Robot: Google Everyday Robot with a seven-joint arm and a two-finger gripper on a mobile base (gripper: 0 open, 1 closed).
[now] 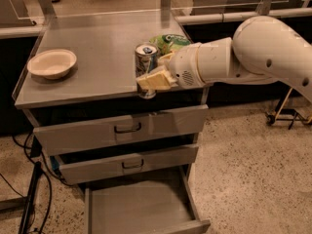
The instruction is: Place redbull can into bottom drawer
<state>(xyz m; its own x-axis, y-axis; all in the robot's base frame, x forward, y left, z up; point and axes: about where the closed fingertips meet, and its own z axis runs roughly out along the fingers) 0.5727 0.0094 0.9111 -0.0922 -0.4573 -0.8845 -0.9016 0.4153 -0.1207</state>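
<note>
The cream two-finger gripper [152, 79], jaws clamped on the slim silver-and-blue redbull can [145, 57] at the grey metal counter [87, 77] front edge, has open air before the two upper grey drawer fronts [122, 128] down to the pulled-out grey bottom drawer [136, 206], whose floor lies bare.

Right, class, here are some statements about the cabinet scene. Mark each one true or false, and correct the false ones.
1. The claw is clasped on the redbull can. True.
2. The bottom drawer is pushed shut. False: it is pulled open.
3. A white bowl sits on the cabinet top, toward the picture's left. True.
4. The redbull can is already inside the bottom drawer. False: it is up at the front edge of the cabinet top, in the claw.
5. The green snack bag lies in the white bowl. False: it lies on the cabinet top just behind the can, well apart from the bowl.
</note>
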